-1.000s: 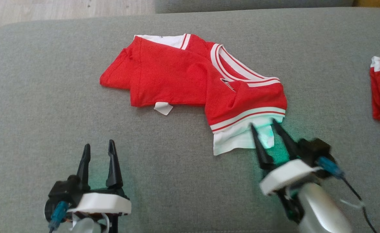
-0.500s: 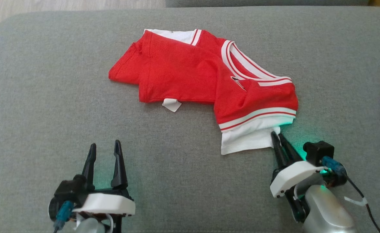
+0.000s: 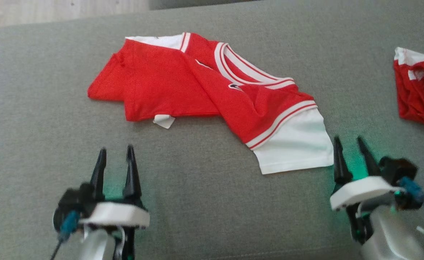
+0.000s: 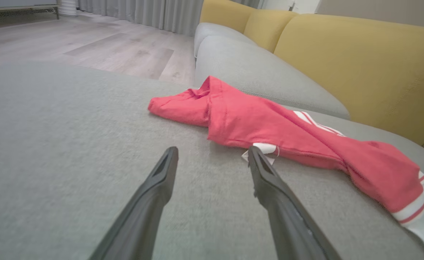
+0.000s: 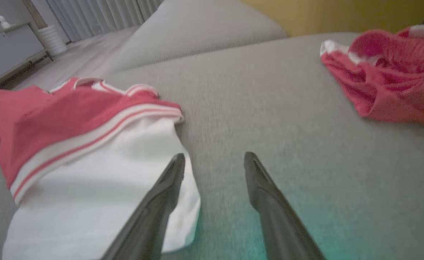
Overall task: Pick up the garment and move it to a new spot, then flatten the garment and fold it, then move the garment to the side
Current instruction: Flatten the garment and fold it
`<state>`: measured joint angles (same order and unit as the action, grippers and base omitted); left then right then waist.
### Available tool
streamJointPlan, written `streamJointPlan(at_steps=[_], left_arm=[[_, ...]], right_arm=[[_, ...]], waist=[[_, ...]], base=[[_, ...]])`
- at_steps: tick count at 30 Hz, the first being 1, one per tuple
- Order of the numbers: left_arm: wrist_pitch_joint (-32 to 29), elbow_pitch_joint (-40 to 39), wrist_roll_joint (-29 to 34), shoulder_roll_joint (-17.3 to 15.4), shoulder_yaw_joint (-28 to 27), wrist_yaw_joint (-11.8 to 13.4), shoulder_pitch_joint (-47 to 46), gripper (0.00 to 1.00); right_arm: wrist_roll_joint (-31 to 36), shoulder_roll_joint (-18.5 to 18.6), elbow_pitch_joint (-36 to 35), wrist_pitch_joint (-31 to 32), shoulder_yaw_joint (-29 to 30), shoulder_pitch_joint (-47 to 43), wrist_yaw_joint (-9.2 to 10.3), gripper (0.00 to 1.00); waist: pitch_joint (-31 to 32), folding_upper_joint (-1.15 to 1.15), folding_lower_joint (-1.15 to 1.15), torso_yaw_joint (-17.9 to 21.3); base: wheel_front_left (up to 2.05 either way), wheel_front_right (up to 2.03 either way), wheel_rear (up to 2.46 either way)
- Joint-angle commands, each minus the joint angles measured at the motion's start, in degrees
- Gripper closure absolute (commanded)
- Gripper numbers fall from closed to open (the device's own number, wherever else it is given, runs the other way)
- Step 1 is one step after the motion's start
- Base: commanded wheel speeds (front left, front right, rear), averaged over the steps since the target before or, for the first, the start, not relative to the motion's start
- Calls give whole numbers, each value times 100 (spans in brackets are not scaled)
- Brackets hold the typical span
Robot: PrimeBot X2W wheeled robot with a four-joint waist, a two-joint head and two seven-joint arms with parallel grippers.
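Observation:
The garment (image 3: 168, 81) is a red shirt with white striped trim, lying crumpled on the grey sofa seat (image 3: 35, 108). Its white sleeve (image 3: 298, 144) is spread flat toward the lower right. My right gripper (image 3: 348, 138) is open just right of that sleeve's corner, nothing between its fingers. In the right wrist view the right gripper (image 5: 214, 155) has its left finger along the white sleeve (image 5: 100, 169) edge, and the gap is over bare sofa. My left gripper (image 3: 116, 148) is open and empty, short of the shirt's white tag (image 3: 164, 121). The left wrist view shows the left gripper (image 4: 212, 148) facing the garment (image 4: 262, 122).
A second red and white garment (image 3: 419, 94) lies bunched at the sofa's right edge, also as a heap (image 5: 388, 79) ahead of my right gripper. Yellow back cushions (image 4: 359, 72) rise behind the seat. Wooden floor (image 4: 89, 47) lies beyond the sofa's left end.
My right gripper closed on the white sleeve's edge, drew it out to the right, then let go; the sleeve now lies spread flat. The head camera shifted. The left gripper stayed open.

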<state>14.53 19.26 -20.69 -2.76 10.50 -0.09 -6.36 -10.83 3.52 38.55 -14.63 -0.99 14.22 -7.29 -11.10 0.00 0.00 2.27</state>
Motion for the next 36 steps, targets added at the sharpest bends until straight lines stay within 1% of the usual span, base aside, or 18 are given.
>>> streamJointPlan(at_steps=[1,3,5,7,9,15,21,22,23,24,33,36], left_arm=[[47,-103,-9,-12,-183,-51,-406,0],[47,78,40,-12,-198,-150,-790,0],[47,254,45,-11,-238,-205,-1060,0],[47,425,-73,-11,-342,-266,-1313,0],[47,629,-423,-11,-494,-406,-1510,0],[47,1183,-454,-11,-843,-563,-1817,0],[47,1505,-616,-11,-880,-683,-1927,0],[47,1516,-673,-11,-845,-699,-1934,20],[47,1538,-729,-11,-799,-710,-1937,78],[47,1554,-756,-11,-764,-718,-1945,100],[47,1491,-1107,-11,-294,-737,-1821,100],[47,1348,-1018,-11,-364,-738,-1749,100]], right_arm=[[19,30,-399,-37,-68,76,-20,0],[50,-8,-877,-37,-23,27,-20,0],[63,-31,-1081,-37,-61,28,-20,0],[69,-47,-1188,-37,-142,56,-20,0],[52,-57,-1261,-37,-251,101,-20,0],[-217,-62,-1471,-37,-563,195,-20,0],[-196,-63,-1586,-37,-646,223,-20,0],[-199,-63,-1591,-37,-642,219,-20,0],[-193,-63,-1593,-37,-638,213,-20,0],[-191,-63,-1596,-37,-627,205,-20,0],[-247,-64,-1499,-37,-618,191,-20,0],[-252,-64,-1483,-37,-597,180,-20,0]], waist=[[-134,0,0,134],[-311,0,0,268],[-427,0,0,337],[-542,0,0,410],[-642,0,0,488],[-841,0,0,618],[-927,0,0,633],[-930,0,0,625],[-926,0,0,610],[-922,0,0,591],[-719,0,0,385],[-628,0,0,319]], base=[[0,0,0],[0,0,0],[0,0,0],[0,0,0],[0,0,0],[0,0,0],[0,0,0],[0,0,0],[0,0,0],[0,0,0],[0,0,0],[0,0,0]])
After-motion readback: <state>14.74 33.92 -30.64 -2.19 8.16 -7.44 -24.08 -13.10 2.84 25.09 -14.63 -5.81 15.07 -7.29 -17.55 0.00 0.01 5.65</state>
